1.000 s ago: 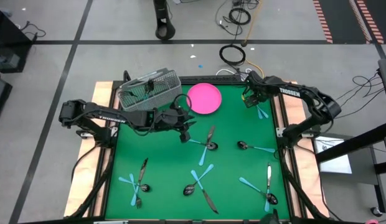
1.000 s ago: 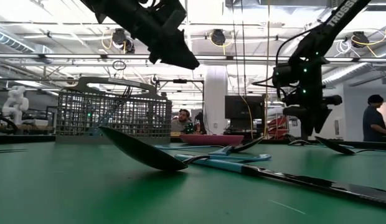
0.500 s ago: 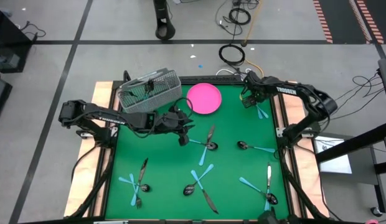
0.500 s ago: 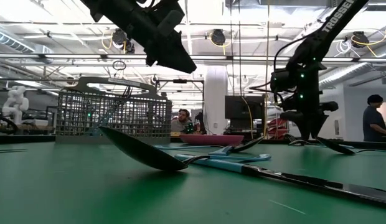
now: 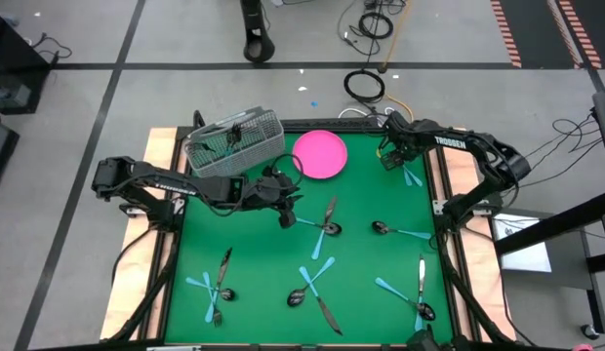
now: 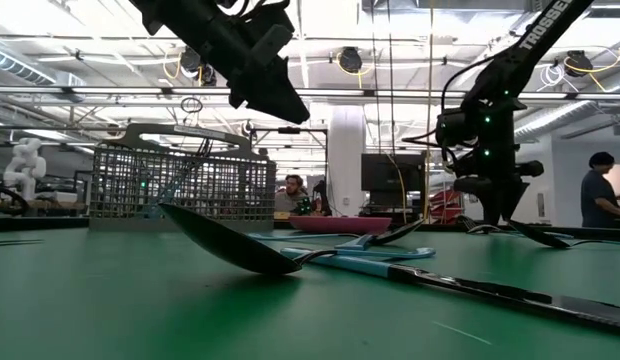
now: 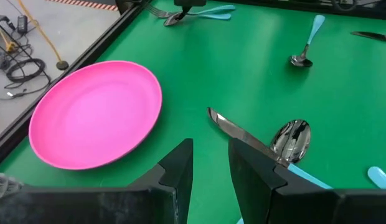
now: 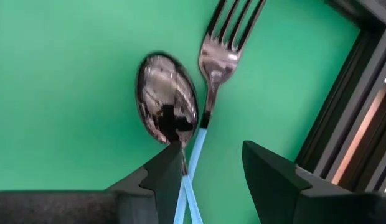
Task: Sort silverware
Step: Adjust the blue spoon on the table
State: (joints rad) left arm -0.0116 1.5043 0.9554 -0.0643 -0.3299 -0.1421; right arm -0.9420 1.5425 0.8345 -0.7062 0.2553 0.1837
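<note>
The right gripper (image 8: pixel 205 168) holds its jaws apart with nothing between them, poised directly over a crossed pair at the upper right of the surface (image 5: pixel 371 205): a spoon (image 8: pixel 166 106) and a fork (image 8: pixel 221 43), both with light blue handles, lying close beside the dark edge rail. The left gripper (image 7: pixel 208 168) also has its jaws parted a little and empty, hanging above the upper middle of the surface, with a metal knife (image 7: pixel 243 134) and a spoon bowl (image 7: pixel 291 138) just ahead of it and the pink plate (image 7: pixel 93 112) off to one side. To my eye this is the approach step on the right side: the next move calls for a straight descent, then closing on one handle without dragging its neighbour, since the two touch where they cross. The rest of the silverware (image 5: pixel 317 273) lies scattered in small crossed groups, plus one spoon on its own, over the lower half of the high view, well apart from the wire basket (image 5: pixel 234 141) at upper left, which already holds a few pieces. The right wrist view alone shows how the spoon and fork overlap; the high view shows only their crossed blue handles. The low view shows what the others cannot: both grippers hang clear of the surface.
</note>
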